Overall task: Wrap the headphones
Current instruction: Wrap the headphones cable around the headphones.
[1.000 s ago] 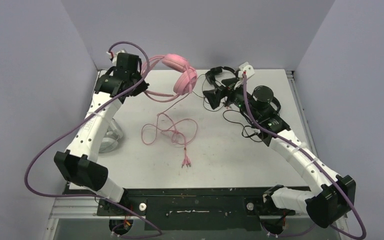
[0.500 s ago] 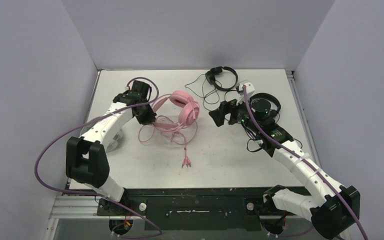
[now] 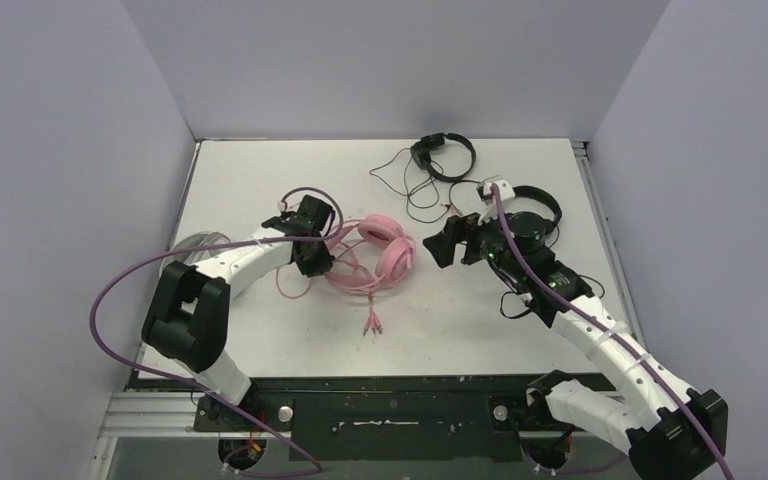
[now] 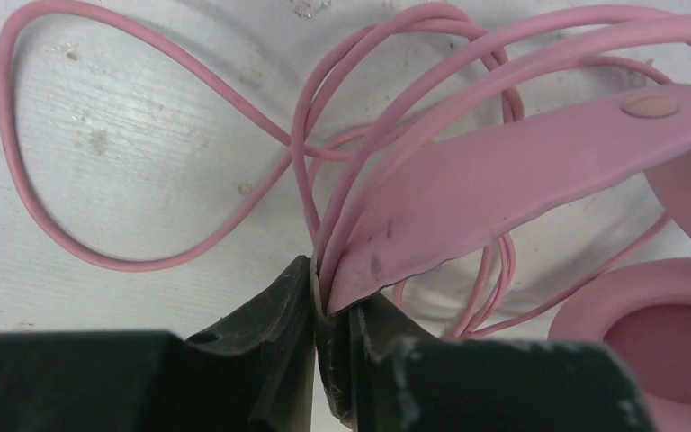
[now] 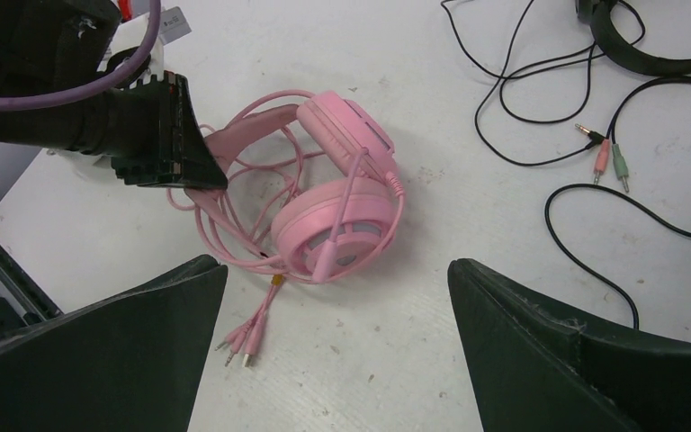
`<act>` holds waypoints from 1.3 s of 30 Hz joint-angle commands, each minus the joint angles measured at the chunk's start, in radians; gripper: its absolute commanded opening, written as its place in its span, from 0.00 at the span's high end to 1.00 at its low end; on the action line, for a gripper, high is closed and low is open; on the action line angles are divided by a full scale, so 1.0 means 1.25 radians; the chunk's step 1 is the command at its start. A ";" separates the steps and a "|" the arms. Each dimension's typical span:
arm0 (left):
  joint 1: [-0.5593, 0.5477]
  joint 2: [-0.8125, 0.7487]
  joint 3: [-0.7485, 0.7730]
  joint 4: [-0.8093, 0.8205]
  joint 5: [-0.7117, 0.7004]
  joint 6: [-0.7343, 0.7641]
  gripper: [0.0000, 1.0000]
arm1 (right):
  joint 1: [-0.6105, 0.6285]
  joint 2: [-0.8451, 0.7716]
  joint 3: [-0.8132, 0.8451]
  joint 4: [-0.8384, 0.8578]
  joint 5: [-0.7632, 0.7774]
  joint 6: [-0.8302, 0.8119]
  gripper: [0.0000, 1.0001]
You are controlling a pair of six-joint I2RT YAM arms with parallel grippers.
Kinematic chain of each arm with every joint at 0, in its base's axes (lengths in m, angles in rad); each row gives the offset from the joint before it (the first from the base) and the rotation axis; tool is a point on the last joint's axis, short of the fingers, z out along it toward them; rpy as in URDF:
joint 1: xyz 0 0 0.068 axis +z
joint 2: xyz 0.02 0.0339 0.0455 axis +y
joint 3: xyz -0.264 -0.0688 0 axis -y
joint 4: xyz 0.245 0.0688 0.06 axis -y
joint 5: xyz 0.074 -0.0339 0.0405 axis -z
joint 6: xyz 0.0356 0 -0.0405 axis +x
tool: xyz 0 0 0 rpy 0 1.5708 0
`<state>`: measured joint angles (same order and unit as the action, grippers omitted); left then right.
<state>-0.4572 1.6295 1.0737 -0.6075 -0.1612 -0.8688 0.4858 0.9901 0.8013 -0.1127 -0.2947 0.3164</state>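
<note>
The pink headphones (image 3: 388, 250) lie near the middle of the table, ear cups (image 5: 337, 216) stacked side by side and the pink cable (image 4: 144, 256) looped loosely around the headband (image 4: 504, 180). My left gripper (image 4: 328, 290) is shut on the middle of the headband together with a few cable strands, at the headset's left (image 3: 323, 262). My right gripper (image 5: 333, 270) hovers open just right of the cups (image 3: 430, 248), with nothing between its fingers. The cable's plugs (image 5: 238, 346) rest on the table in front.
A thin black headset (image 3: 445, 155) sits at the back, its black cord (image 5: 513, 108) and plugs (image 5: 607, 162) trailing forward. A second black headset (image 3: 535, 205) lies partly under my right arm. A grey-white round shape (image 3: 195, 245) shows behind my left arm.
My left gripper brought the pink headphones from the back of the table forward and down to the middle. The right arm followed toward the centre, staying open.
</note>
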 commanded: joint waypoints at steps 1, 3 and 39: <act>0.003 -0.013 -0.001 0.115 -0.030 -0.040 0.85 | 0.004 -0.036 -0.003 0.019 0.011 0.013 0.00; 0.003 -0.011 -0.008 0.115 -0.029 -0.039 0.84 | 0.004 -0.042 -0.004 0.019 0.011 0.014 0.00; -0.088 -0.299 -0.324 0.037 -0.090 -0.274 0.51 | 0.013 -0.048 -0.026 0.043 0.000 0.033 0.00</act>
<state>-0.5659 1.2743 0.6838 -0.6155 -0.2539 -1.1931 0.4984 0.9531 0.7616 -0.1070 -0.2955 0.3527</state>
